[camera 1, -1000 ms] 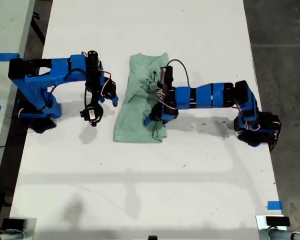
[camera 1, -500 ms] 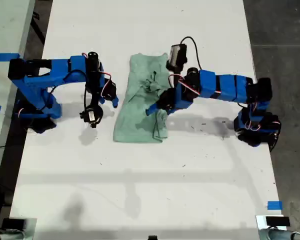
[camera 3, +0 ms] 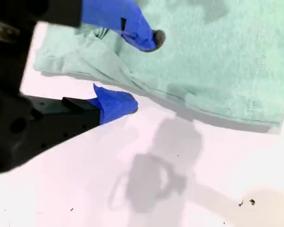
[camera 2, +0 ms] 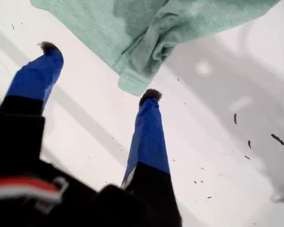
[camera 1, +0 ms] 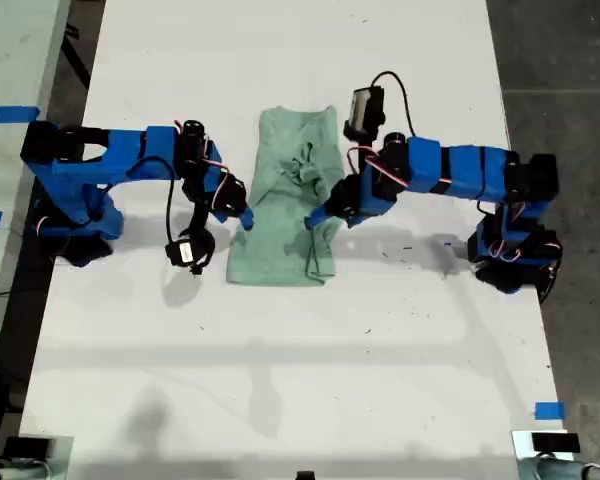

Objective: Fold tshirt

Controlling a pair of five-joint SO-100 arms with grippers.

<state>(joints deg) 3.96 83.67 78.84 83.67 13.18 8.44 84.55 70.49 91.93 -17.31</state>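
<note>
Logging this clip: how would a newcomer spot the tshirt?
On the white table, look between one blue arm and the other. The tshirt lies there, partly folded into a tall strip. It is the only soft, pale mint-green thing in view.

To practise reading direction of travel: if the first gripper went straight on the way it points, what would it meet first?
Probably the tshirt, whose folded corner lies just beyond my first gripper; depth is unclear, so it might pass above.
</note>
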